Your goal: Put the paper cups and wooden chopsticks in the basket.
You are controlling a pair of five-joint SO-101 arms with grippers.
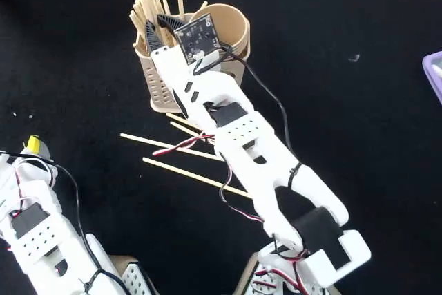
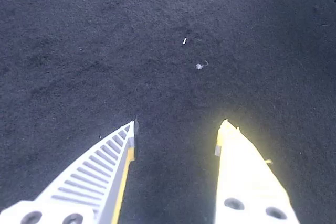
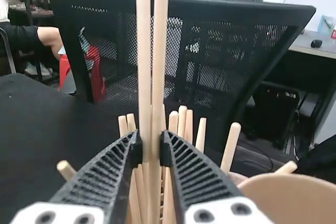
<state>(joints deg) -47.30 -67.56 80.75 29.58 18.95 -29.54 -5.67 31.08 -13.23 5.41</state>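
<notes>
Two chopsticks (image 3: 143, 51) are clamped upright, side by side, between the jaws of the right gripper (image 3: 150, 140), directly above the basket (image 1: 160, 84). At least six more pale round wooden sticks are seen standing in the basket. Four loose chopsticks (image 1: 193, 174) are counted lying flat on the table just beside the basket, partly covered by the right arm. Brown paper cups (image 1: 231, 22) are seated nested in the basket; their number cannot be told. The left gripper (image 2: 178, 132) is held with jaws apart over the black cloth (image 1: 359, 136). A black mesh chair (image 3: 231, 61) is seen behind the table.
</notes>
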